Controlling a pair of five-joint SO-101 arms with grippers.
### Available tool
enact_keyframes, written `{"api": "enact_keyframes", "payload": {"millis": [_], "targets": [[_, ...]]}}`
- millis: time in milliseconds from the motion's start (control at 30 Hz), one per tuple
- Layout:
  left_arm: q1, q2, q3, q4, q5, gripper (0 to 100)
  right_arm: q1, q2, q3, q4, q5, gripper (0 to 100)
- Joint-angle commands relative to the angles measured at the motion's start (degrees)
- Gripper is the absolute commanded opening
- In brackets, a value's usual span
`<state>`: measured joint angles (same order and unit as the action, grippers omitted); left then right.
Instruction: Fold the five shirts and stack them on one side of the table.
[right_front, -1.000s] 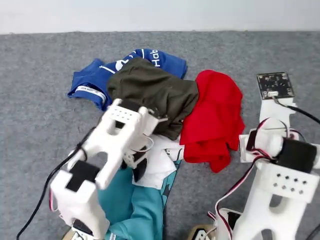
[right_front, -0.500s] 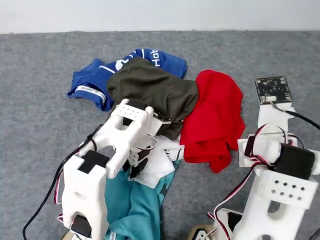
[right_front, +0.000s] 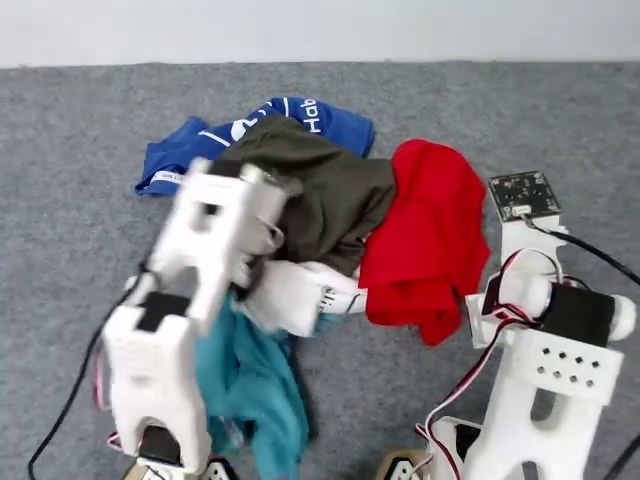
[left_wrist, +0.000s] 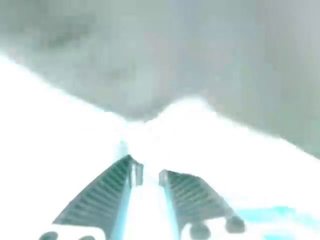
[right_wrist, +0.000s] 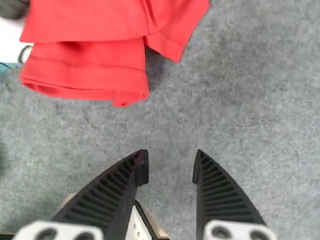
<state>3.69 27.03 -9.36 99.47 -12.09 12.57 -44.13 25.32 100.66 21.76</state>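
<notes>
soft, limp white shirt (right_front: 292, 296) will sag & bunch, so left hand (left_wrist: 148, 176), clenched on its cloth, prob. needs a hem/shoulder edge; right hand (right_wrist: 170, 167) hangs released.

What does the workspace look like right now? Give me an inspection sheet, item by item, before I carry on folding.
Surface: grey, felt-like table top.
Job's things: blue shirt, olive shirt, red shirt, white shirt, teal shirt; crumpled, overlapping, none folded.
Clutter: nothing seen.
Grippers: left pincer shut on white shirt; right pincer open above table top, beside red shirt's hem.
Cables: black cable by left arm; red and white wires on right arm.
Surroundings: pale wall behind the table.
</notes>
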Motion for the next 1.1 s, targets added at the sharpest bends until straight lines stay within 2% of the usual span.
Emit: {"api": "enact_keyframes", "payload": {"millis": [0, 267, 467, 633, 733, 833, 933, 1000, 1067], "targets": [[-8.26, -12.31, -3.3, 1.23, -0.35, 1, -0.48, -0.84, 0.26, 1.98, 0.53, 15.9], [-28.4, -35.6, -3.3, -0.09, -0.26, 1, -0.48, -0.84, 0.44, 1.98, 0.62, 15.9], [-48.53, -50.55, -3.21, -6.33, -0.18, 1, -0.48, -0.84, 0.44, 1.98, 0.62, 15.9], [-61.01, -57.93, -2.95, -11.52, -0.18, 1, -0.48, -0.84, 0.44, 1.98, 0.62, 15.9], [-64.26, -59.16, -2.59, -12.13, -0.18, 1, -0.48, -0.84, 0.44, 1.98, 0.62, 15.9], [-63.56, -59.16, 1.19, -14.42, -0.18, 1, -0.48, -0.84, 0.44, 1.98, 0.62, 15.9], [-61.45, -59.16, 7.16, -20.92, 0.18, 1, -0.48, -0.84, 0.44, 1.98, 0.62, 15.9], [-61.63, -59.25, 10.51, -28.48, 4.48, 1, -0.48, -0.84, 0.44, 1.98, 0.62, 15.9], [-64.09, -59.6, 12.18, -37.01, 12.31, 1, -0.48, -0.84, 0.44, 1.98, 0.62, 15.9]]}}
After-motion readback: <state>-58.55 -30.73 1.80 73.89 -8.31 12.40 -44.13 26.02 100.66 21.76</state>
